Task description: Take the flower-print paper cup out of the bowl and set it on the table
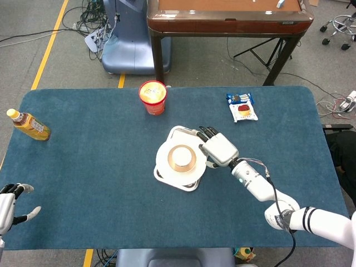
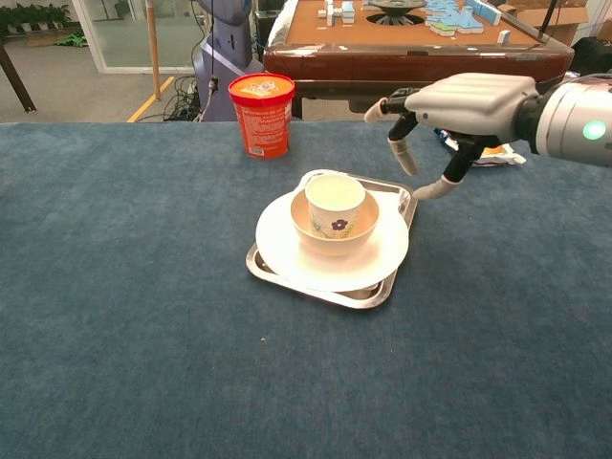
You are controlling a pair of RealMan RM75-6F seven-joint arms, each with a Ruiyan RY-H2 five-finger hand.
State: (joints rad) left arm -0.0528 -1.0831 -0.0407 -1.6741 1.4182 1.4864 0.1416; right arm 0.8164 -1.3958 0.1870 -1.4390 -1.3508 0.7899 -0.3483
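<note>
Blue table, head view: lying bare toward its near edge.
Right hand: hovering at the tray's right rim, fingers spread, holding nothing.
Left hand: sitting spread at the near-left corner.
Chest view, cup: standing upright in the bowl.

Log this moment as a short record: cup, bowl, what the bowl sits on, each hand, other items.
cup: flower-print paper cup stands upright in the bowl, not yet lifted
bowl: bowl sits on a white plate
support: plate lies on a metal tray on the blue table
right hand: right hand hovers to the right of the cup, fingers spread, holding nothing
left hand: left hand at the table's near left edge, open and empty
other items: red tub, snack packet, bottle standing upright
</note>
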